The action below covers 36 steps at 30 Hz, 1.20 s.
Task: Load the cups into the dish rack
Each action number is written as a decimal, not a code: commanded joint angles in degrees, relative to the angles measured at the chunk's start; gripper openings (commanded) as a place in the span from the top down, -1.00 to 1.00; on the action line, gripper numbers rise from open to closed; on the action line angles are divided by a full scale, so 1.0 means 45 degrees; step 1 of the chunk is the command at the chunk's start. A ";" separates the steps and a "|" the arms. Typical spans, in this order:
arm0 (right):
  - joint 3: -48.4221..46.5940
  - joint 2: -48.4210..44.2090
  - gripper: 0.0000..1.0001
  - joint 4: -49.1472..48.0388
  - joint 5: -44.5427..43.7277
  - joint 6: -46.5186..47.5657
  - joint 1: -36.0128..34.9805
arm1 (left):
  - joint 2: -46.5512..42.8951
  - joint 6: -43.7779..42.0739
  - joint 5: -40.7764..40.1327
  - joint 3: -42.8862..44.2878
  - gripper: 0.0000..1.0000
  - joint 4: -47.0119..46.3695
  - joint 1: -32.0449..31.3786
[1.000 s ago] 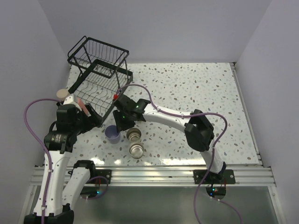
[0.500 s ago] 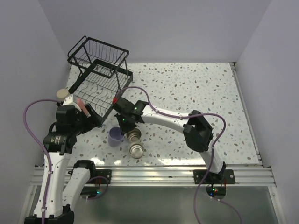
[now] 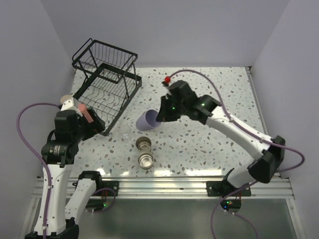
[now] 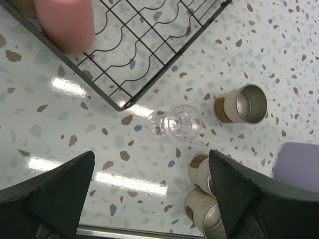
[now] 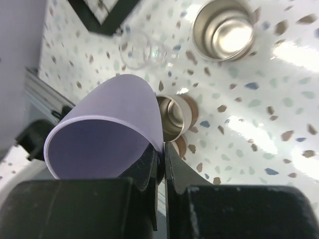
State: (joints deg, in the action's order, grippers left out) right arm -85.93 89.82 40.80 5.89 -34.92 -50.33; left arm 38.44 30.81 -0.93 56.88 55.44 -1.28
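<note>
the lavender cup (image 3: 147, 120) is pinched by its rim in the right gripper (image 5: 160, 157) and held tilted above the table, right of the rack (image 3: 114, 47). the left gripper (image 4: 152, 155) is spread and empty above the faint glass (image 4: 180, 123). the pink cup (image 4: 65, 22) is cut off on the rack.

Speckled desk (image 3: 214, 99). Black wire dish rack (image 3: 107, 82) at 10 o'clock. Clear glass cup (image 3: 125, 133) at 8 o'clock, just off the rack's near corner. Steel cup (image 3: 143, 144) beside it; second steel cup (image 3: 146, 160) at 7 o'clock, near the front edge.
</note>
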 commanded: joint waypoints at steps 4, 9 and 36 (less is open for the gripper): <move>0.0676 -0.3434 1.00 0.0562 0.0780 0.0142 0.2077 | 0.0561 -0.1022 -0.1768 0.1185 -1.00 -0.0209 -0.0048; 0.0795 -0.4743 1.00 0.1109 0.1366 -0.0209 0.2902 | -0.1368 -0.1220 0.0138 0.2010 -1.00 -0.3381 -0.0048; 0.1633 -0.4882 1.00 -0.6818 0.7187 -0.5736 0.3039 | -0.0884 0.3854 1.0163 0.0310 -1.00 -0.7941 -0.0028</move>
State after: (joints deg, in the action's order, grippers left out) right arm -79.53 69.65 20.25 34.04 -55.40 -36.95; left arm 35.05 40.21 32.23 60.77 33.71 -1.28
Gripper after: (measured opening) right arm 0.047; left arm 0.997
